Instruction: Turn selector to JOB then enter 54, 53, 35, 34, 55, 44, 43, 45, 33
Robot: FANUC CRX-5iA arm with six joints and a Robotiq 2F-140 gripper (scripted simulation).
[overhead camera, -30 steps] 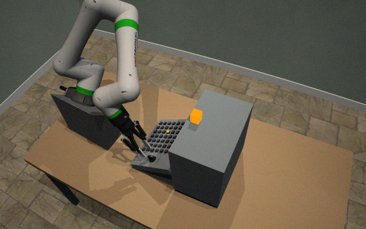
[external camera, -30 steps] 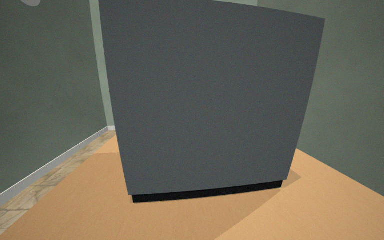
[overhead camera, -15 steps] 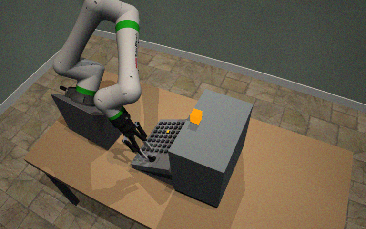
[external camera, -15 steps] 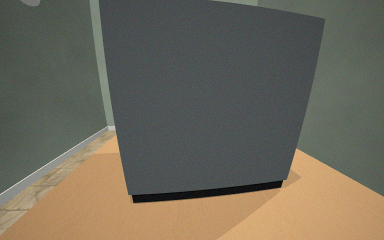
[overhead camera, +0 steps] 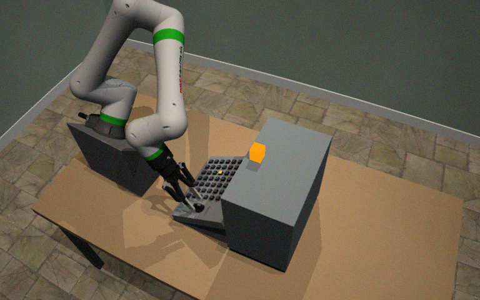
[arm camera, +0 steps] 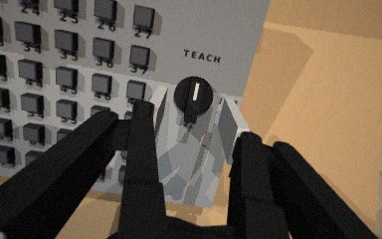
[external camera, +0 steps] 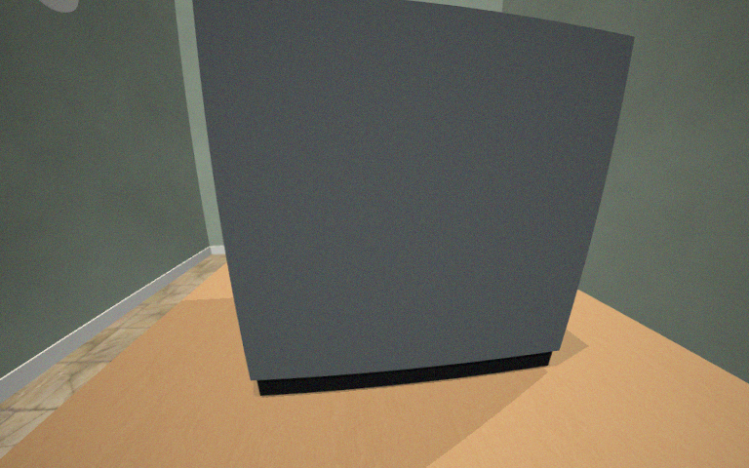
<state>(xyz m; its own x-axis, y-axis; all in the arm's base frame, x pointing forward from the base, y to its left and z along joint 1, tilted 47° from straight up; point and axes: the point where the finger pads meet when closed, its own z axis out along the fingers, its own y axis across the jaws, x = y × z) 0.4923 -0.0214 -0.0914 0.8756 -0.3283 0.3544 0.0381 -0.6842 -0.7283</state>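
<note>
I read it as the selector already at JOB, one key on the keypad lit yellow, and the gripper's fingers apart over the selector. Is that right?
Not quite: in the wrist view the white mark on the selector points to TEACH, not JOB. The rest holds.

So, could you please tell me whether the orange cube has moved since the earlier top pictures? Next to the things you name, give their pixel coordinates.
No, the orange cube (overhead camera: 257,152) looks unmoved: it appears over the same edge of the big grey box (overhead camera: 279,184).
</note>
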